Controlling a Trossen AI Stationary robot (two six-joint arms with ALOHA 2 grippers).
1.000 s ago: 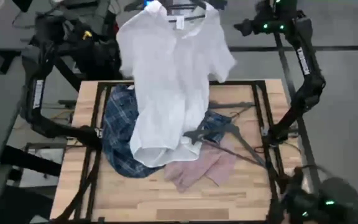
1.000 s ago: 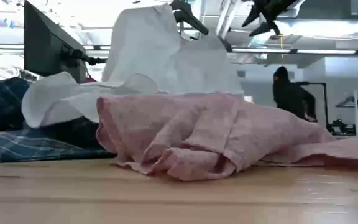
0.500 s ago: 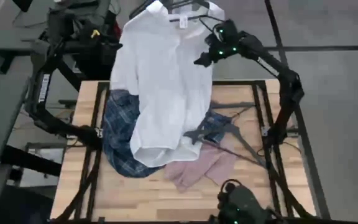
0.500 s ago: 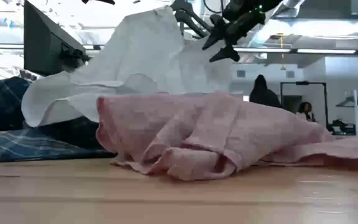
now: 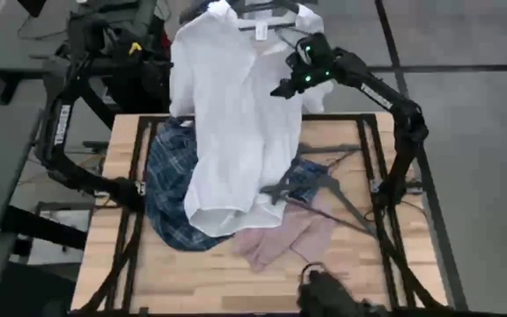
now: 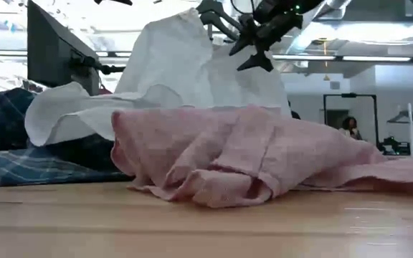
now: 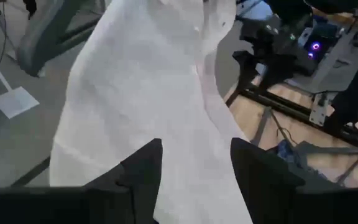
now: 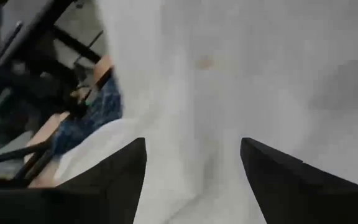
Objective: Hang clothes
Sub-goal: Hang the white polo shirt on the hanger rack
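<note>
A white shirt (image 5: 236, 114) hangs on a dark hanger (image 5: 267, 11) beyond the table's far edge; its hem (image 5: 209, 220) lies on the blue plaid shirt (image 5: 170, 189), which lies heaped on the table. A pink shirt (image 5: 284, 238) lies crumpled near the front. My right gripper (image 5: 280, 88) is open, raised at the white shirt's right front. My left gripper (image 7: 194, 168) is open at the shirt's far left side, with the white cloth (image 7: 142, 81) ahead of its fingers; the high view hides it. My right gripper stands with open fingers (image 8: 117, 180) slanting down from the table's far right, straight at the white shirt's front (image 8: 241, 74). Whether the fingers touch the cloth, I cannot tell.
A loose dark wire hanger (image 5: 324, 189) lies on the plaid and pink shirts at the right. Dark frame rails (image 5: 378, 176) run along the wooden table's (image 5: 192, 282) sides. A monitor (image 6: 52, 50) stands behind the table at the left.
My right gripper has swung from beyond the table's far right corner toward the white shirt, sinking and tipping further down, most of it in the first half second. It has stayed open. The white shirt's right sleeve has drawn in closer to its body.
</note>
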